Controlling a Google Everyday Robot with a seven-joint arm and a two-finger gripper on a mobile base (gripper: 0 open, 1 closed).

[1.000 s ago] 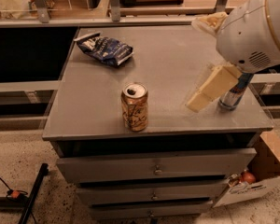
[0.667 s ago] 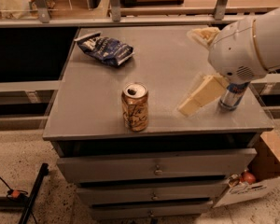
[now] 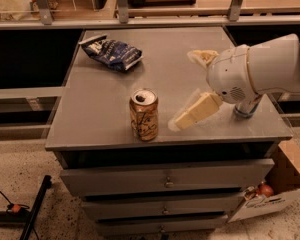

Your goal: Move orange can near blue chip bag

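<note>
The orange can [image 3: 144, 115] stands upright near the front edge of the grey cabinet top [image 3: 90, 114], silver top showing. The blue chip bag [image 3: 111, 51] lies crumpled at the back left of the top. My gripper [image 3: 186, 90] is to the right of the can, a short gap away, above the top. Its two cream fingers are spread apart: one finger [image 3: 196, 112] points down-left toward the can, the other [image 3: 202, 57] sits farther back. It holds nothing.
A slim blue-and-silver can [image 3: 246, 109] stands at the right edge, mostly hidden behind my arm [image 3: 260, 69]. The cabinet has drawers [image 3: 165, 179] below. A cardboard box [image 3: 275, 189] sits on the floor at the right, a black stand leg [image 3: 32, 209] at the left.
My arm and gripper have moved left and slightly down toward the orange can. The can and the chip bag have not moved.
</note>
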